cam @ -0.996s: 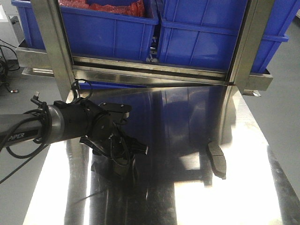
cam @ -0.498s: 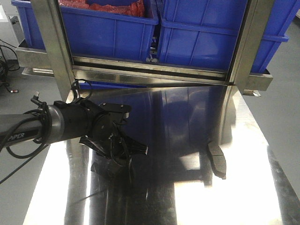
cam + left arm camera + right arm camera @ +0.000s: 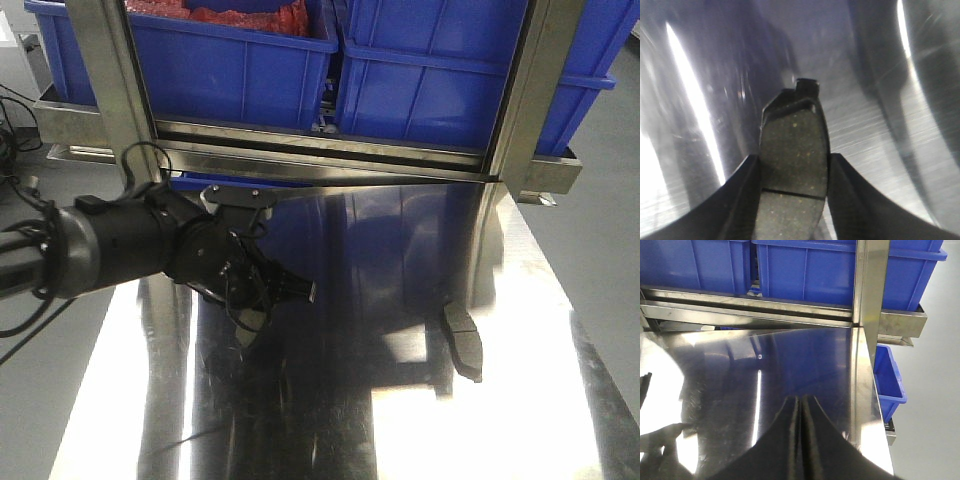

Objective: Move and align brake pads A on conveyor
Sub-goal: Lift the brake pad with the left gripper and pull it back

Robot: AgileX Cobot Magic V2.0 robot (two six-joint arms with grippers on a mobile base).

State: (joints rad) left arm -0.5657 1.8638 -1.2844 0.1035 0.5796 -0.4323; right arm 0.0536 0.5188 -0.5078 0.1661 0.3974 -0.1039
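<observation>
Front view: a black robot arm reaches in from the left over a shiny steel counter (image 3: 500, 420). Its left pincer (image 3: 285, 295) hangs low over the counter's left half; what it holds is hard to make out here. Well apart, on the counter's right side, a loose brake pad (image 3: 463, 340) lies flat, long axis running front to back. Behind the counter, blue bins (image 3: 240, 70) sit on a steel shelf between steel uprights (image 3: 105, 90).

Left wrist view: the left pincer (image 3: 792, 157) is clamped on a gripped brake pad (image 3: 795, 150), one black finger (image 3: 747, 200) pressed against each long edge. The pad's dark grey speckled face is toward the camera, a groove crossing it, and its black backing plate juts out beyond the fingertips. Brushed steel is behind it.

Right wrist view: the right pincer (image 3: 800, 402) has its two fingers pressed together with nothing between them, above the counter (image 3: 805, 355). Blue bins (image 3: 805, 270) line the shelf beyond, and a smaller blue bin (image 3: 890, 377) sits lower, past the counter's right edge.
</observation>
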